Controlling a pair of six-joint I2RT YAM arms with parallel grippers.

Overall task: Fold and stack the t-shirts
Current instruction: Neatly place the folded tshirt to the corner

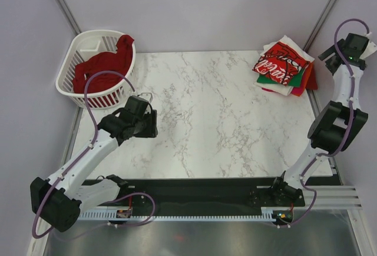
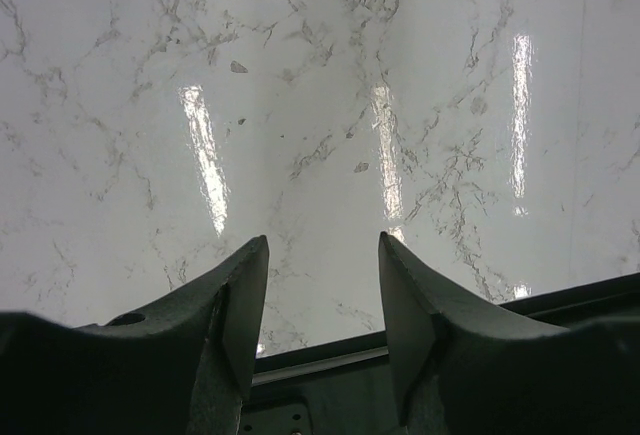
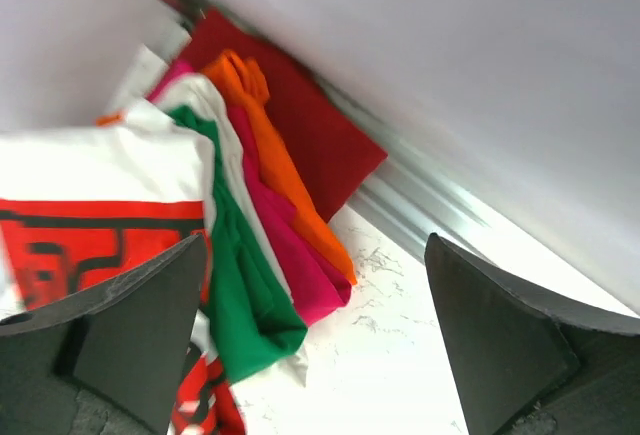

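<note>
**T-shirts, soft cotton: folded stack (image 1: pixel 283 67) at far right; crumpled dark red t-shirt (image 1: pixel 103 67) at far left**

Right gripper (image 3: pixel 315 245): two dark, matte, wedge-shaped fingers spread wide, nothing between them. It hangs raised at the table's far right corner, close to the pale wall. The stack lies just below and beside it, not touching either finger.

Stack, top to bottom as fanned out in the right wrist view:
- white tee with red Coca-Cola print (image 3: pixel 90 205), lying flat on top, with blocky red and black graphics
- green tee (image 3: pixel 245 305), with a soft rounded fold at its edge
- magenta tee (image 3: pixel 290 245), showing as a narrow strip
- orange tee (image 3: pixel 280 175), its corner slightly bunched
- dark red tee (image 3: pixel 300 115), smooth, lowest, and nearest the wall

The edges are staggered, not square.

Left gripper (image 2: pixel 323 240): two dark tapered fingers moderately apart and holding nothing. It is over the glossy white grey-veined marble tabletop (image 2: pixel 300 105) on the left side, with light streaks reflected in the surface. A black rail (image 2: pixel 560 295) runs along the table edge just beside the fingers. No cloth is near this gripper.

White slatted plastic basket (image 1: pixel 66 67): oval, at the far left corner, beyond the left gripper and apart from it. It holds the crumpled dark red t-shirt, heaped loosely, with one fold draped over the right rim.
</note>
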